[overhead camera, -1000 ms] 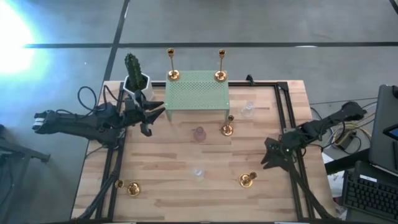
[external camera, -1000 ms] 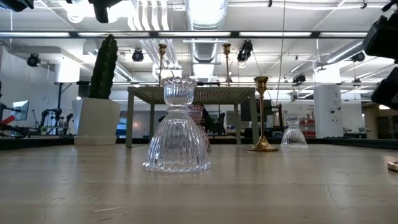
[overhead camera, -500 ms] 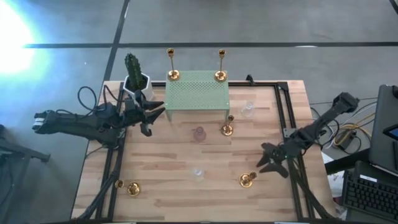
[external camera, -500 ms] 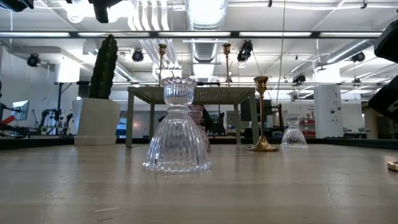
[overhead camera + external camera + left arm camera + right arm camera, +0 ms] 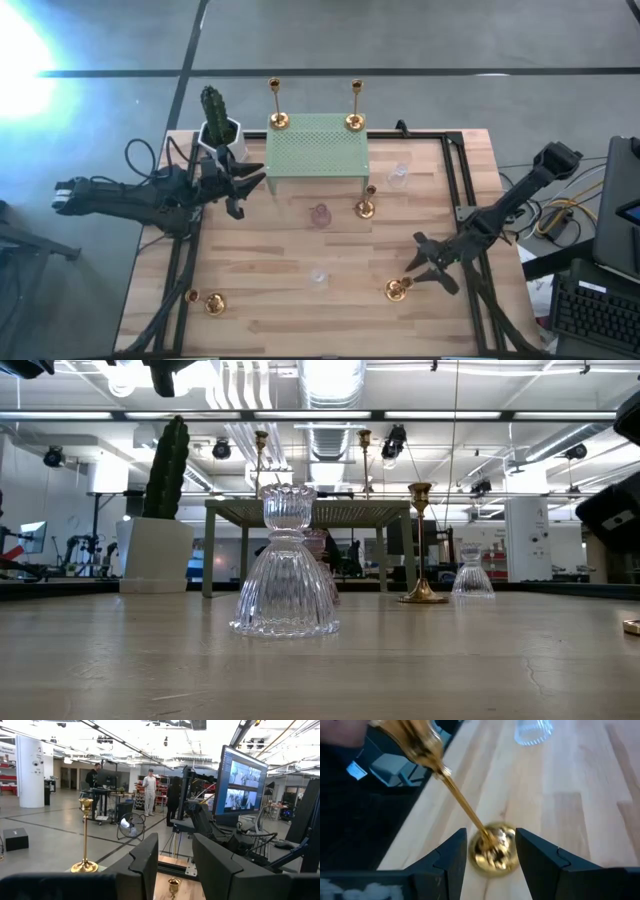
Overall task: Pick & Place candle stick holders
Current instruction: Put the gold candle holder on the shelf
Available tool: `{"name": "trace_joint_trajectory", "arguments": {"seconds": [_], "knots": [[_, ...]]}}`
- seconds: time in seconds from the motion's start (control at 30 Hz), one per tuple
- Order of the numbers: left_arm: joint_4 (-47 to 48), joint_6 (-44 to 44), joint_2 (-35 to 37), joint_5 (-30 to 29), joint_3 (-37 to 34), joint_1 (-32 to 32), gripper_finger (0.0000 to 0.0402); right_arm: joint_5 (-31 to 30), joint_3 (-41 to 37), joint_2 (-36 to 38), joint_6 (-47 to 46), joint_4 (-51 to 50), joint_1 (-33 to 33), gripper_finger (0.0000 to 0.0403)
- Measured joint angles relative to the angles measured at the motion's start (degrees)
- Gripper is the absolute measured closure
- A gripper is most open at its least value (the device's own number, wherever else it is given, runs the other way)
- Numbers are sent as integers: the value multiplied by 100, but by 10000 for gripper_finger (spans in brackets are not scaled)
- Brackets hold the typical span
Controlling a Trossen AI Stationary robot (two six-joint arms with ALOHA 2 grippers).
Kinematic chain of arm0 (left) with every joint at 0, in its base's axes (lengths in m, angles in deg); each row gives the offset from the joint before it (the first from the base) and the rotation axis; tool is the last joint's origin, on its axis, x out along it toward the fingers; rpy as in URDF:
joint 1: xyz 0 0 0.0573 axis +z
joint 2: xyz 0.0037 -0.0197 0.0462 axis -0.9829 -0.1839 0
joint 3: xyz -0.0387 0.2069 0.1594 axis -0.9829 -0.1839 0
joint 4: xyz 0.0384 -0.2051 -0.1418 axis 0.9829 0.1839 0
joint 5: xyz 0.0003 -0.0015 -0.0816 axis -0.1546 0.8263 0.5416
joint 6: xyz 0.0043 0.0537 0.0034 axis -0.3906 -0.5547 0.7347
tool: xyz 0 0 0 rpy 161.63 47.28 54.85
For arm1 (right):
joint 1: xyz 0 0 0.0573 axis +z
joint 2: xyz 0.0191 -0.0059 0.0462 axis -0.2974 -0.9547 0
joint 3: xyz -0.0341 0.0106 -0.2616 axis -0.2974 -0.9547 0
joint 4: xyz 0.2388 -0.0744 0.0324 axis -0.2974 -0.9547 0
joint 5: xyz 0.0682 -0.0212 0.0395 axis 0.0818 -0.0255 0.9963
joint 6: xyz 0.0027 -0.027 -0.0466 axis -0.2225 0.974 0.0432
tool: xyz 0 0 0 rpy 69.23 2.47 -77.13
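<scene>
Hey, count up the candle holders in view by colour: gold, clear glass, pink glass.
Shiny gold metal candle stick holders: 5
Clear ribbed glass holders: 2
Pinkish glass holder: 1
Total: 8

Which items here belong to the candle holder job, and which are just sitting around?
Job items: gold holders on the stand, gold holders on the table, pinkish glass holder, clear glass holders.

Bystanders: green stand, cactus.
</scene>
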Motion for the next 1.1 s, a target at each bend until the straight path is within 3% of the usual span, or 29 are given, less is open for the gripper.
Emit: {"name": "trace_joint_trajectory", "arguments": {"seconds": [0.57,0.7,0.83,0.97,1.1], "knots": [[3,-2,-1,15,0,0,275,70,1297,-2142,351,143,-2,253],[9,-2,-2,15,0,0,275,72,1641,-2532,350,-88,-2,292],[13,-2,-2,15,0,0,275,36,1866,-2660,368,-316,-3,373],[40,-2,-2,15,0,1,275,-135,2056,-2485,350,-916,0,389],[81,-2,-7,17,0,1,275,-718,2286,-2099,378,-1552,-7,391]]}}
